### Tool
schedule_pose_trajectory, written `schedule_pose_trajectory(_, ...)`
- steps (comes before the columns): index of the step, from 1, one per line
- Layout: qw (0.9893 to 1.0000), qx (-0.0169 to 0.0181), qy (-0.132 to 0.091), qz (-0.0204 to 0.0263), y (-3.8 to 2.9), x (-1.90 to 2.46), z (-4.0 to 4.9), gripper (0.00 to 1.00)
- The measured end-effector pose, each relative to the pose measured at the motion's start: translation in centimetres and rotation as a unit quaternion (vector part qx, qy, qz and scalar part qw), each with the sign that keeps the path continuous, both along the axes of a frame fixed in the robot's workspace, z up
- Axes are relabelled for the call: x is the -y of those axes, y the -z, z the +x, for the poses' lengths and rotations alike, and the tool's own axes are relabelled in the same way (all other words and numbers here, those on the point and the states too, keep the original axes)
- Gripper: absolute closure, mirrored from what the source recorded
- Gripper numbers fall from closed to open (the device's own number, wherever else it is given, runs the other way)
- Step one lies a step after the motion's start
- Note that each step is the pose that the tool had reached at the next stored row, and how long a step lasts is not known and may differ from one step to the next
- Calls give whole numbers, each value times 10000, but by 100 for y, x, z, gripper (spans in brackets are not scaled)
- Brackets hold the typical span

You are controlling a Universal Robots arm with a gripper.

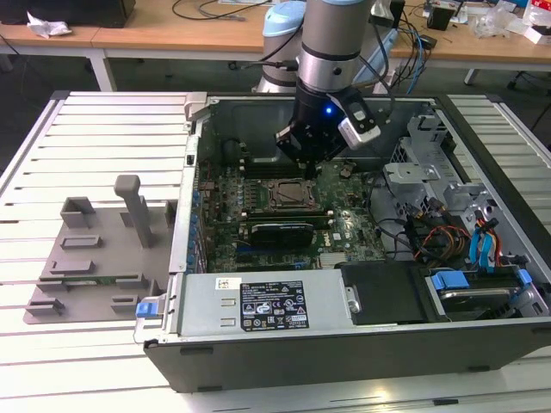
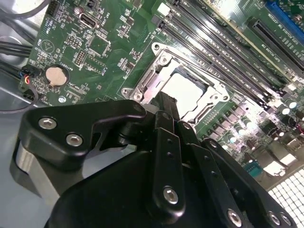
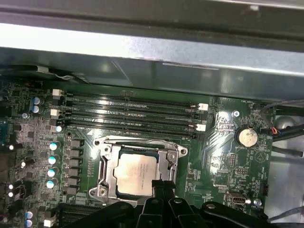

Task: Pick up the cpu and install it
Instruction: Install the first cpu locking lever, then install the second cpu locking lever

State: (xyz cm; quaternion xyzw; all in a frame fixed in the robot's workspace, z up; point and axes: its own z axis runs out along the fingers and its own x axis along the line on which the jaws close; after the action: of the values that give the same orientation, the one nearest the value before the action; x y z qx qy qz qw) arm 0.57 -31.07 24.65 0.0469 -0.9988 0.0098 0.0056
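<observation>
The exterior view takes in the whole open computer case (image 1: 362,284) lying on a slatted white table (image 1: 95,138), with a grey plastic tray fixture (image 1: 95,258) at the exterior view's left of the case. The arm (image 1: 331,43) reaches down into the case, and its gripper (image 1: 301,159) hangs just above the motherboard socket (image 1: 288,196).

Both wrist views come in close on the green motherboard (image 3: 213,142) and show what the exterior view cannot: the cpu (image 3: 135,173) lies flat inside the socket's metal frame (image 3: 107,166), its top a pale, shiny silver-grey square. In the second wrist view the cpu (image 2: 183,90) glares almost white. A round coin battery (image 3: 247,137) sits on the board well apart from the socket, and long memory slots (image 3: 128,111) run beside it.

The black gripper fingers (image 3: 159,187) seem to reach the cpu's near edge, though contact is uncertain. The jaws are pressed together, with nothing between them.
</observation>
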Motion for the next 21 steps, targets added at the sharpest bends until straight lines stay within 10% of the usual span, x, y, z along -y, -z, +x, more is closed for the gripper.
schedule_pose_trajectory(13,10000,0,-1,-1,-15,6,0,89)
schedule_pose_trajectory(21,10000,0,0,0,-14,111,0,89)
